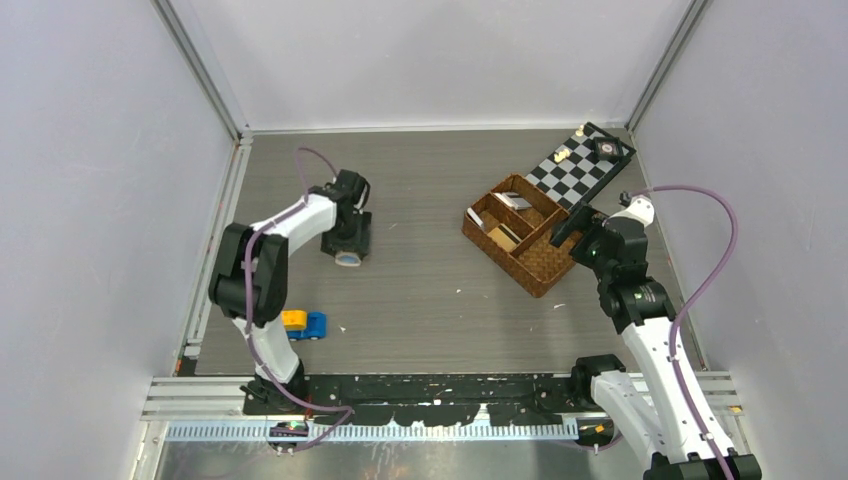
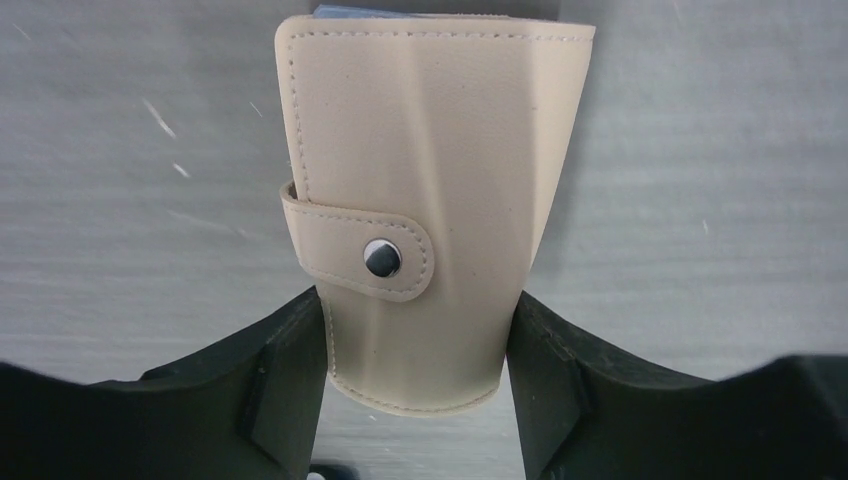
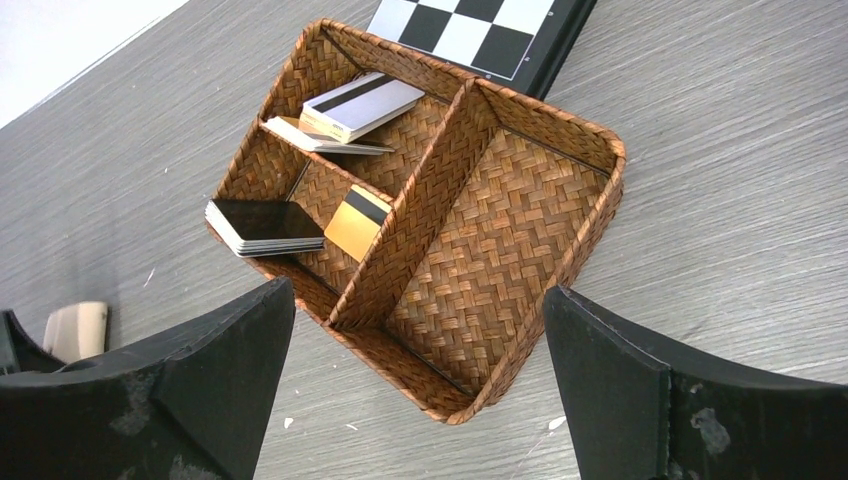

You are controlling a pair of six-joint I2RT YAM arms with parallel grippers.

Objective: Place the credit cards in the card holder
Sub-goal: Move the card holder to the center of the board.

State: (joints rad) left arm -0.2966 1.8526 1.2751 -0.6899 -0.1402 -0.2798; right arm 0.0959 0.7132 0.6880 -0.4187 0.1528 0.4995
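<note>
The left claw (image 2: 415, 350) is closed on the wallet's (image 2: 430, 150) lower end, at frame centre, its snap (image 2: 381, 258) fastened. The right claw (image 3: 415, 300) is spread open above the basket (image 3: 590, 220), where the cards (image 3: 262, 226) lie in the left compartments. With the snap shut, no card could be slid in, and the squeezed wallet might buckle. The left arm (image 1: 262, 262) is folded at the elbow, the right arm (image 1: 650, 330) reached forward, both pitched down.

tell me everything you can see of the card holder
The card holder is a beige-pink, leather-like wallet with stitched edges. It is folded shut, and its tab is snapped closed by a silver stud. A pale blue lining peeks out at its far edge. The left gripper pinches its near end from both sides, above the table.
</note>
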